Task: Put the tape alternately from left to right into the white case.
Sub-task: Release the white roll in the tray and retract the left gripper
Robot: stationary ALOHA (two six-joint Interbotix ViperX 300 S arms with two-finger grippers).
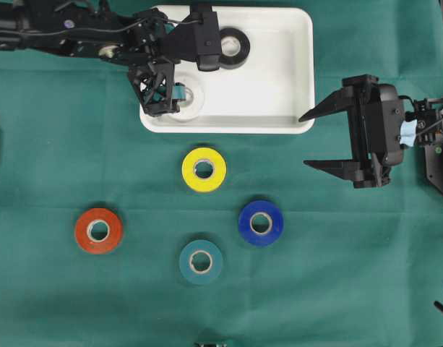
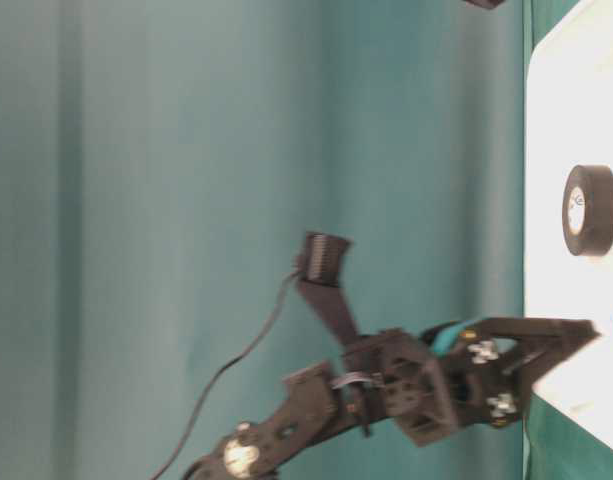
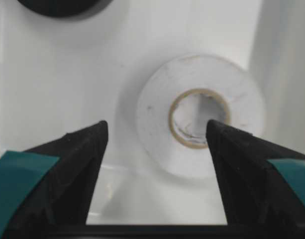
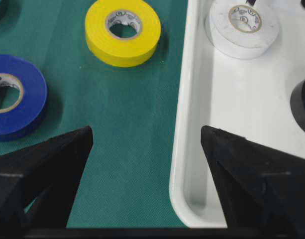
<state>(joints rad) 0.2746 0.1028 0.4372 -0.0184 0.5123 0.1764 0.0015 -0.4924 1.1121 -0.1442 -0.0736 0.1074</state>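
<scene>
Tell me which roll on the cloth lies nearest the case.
The yellow roll, just below the case's front rim; red, blue and teal lie farther down.

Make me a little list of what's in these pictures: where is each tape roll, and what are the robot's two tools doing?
in the white case: black roll, white roll
on the green cloth: yellow roll, blue roll, teal roll, red-orange roll
left tool: open, over the white roll, not gripping it
right tool: open, empty, to the right of the case
rolls left to put in: four
</scene>
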